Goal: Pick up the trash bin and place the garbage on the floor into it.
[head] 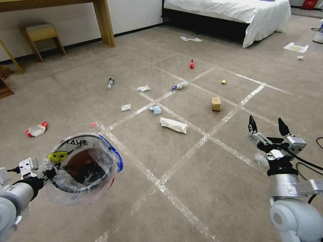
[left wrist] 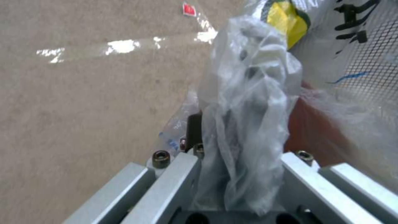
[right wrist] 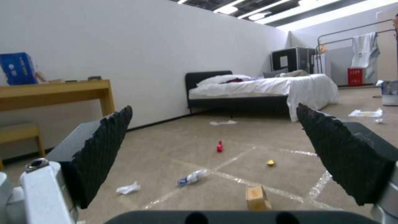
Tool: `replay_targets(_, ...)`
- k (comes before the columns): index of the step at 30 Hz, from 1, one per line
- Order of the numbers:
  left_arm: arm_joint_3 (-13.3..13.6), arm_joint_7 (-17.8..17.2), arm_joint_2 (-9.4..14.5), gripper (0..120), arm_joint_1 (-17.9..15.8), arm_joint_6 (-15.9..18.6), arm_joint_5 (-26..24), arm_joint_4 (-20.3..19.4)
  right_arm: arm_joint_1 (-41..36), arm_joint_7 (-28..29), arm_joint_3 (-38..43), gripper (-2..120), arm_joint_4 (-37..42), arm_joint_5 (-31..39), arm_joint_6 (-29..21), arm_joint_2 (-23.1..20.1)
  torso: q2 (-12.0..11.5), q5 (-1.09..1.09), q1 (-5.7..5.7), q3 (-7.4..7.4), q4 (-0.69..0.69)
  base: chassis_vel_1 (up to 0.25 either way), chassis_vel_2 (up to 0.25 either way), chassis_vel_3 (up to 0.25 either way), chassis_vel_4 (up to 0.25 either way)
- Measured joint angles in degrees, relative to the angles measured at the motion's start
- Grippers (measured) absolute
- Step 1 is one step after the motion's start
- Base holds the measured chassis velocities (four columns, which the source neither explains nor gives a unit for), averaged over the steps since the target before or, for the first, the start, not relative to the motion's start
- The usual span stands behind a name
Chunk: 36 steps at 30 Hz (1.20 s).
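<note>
The left gripper [head: 45, 168] is clamped on the rim of the bin [head: 84, 166], held above the floor [head: 188, 174]: light, stiff-walled, its slippery bag liner bunched in the grip. The right gripper [head: 268, 129], jaws apart, hovers empty. Ahead lie soft tissues [head: 173, 125] and a stiffer brown box [head: 216, 103], probably best pinched across its sides.

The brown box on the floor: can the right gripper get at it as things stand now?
Probably yes. The right gripper is open and empty, and the brown box lies ahead of it on bare carpet, with no other litter between them.
</note>
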Motion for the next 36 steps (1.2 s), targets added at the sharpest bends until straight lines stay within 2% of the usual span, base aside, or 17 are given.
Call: replay_targets(36, 0.3, 0.4, 0.1, 1, -1.2, 0.0, 0.6, 1.6, 1.0, -0.1, -0.6, 100, -0.7, 0.6, -0.6, -0.2, 0.0, 0.00, 0.00, 0.00, 0.01, -0.148, 0.145, 0.146, -0.149)
